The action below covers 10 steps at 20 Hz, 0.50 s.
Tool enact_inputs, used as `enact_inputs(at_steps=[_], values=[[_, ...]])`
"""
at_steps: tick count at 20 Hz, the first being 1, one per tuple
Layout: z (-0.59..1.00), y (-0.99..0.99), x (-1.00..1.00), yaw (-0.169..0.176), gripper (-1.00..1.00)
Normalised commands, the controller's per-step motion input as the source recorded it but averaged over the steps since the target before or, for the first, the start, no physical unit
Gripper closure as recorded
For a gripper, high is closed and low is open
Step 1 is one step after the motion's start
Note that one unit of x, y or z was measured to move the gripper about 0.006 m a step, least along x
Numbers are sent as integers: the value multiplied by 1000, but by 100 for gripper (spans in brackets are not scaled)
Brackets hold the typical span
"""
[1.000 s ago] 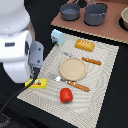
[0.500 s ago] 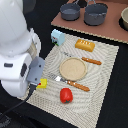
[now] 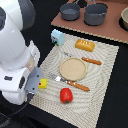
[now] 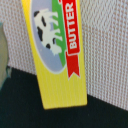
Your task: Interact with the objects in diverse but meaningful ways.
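Observation:
A flat yellow packet [image 3: 43,83] with red "BUTTER" print and a cow picture lies at the placemat's edge on the exterior view's left. It fills the wrist view [image 4: 57,55], very close. My gripper [image 3: 34,83] hangs right beside or over it, and one finger shows at the wrist view's left edge. A red round fruit [image 3: 66,95] lies near the placemat's front edge. A pale blue-white carton [image 3: 58,36] and a golden-orange bread loaf [image 3: 85,45] lie at the far side.
A beige plate [image 3: 73,68] sits mid-placemat [image 3: 107,85], with an orange-handled knife [image 3: 91,61] and fork [image 3: 75,84] beside it. Two grey pots [image 3: 70,11] [image 3: 95,13] and a bowl [image 3: 124,18] stand on the brown board behind. The surface around is black.
My arm has come down and closer to the yellow packet, now covering more of it. The other objects have not moved.

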Motion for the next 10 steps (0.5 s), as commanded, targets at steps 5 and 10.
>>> enact_inputs(at_steps=[5, 10], values=[[-411, -1, 47, -1, 100], [-353, -6, 21, 0, 100]])
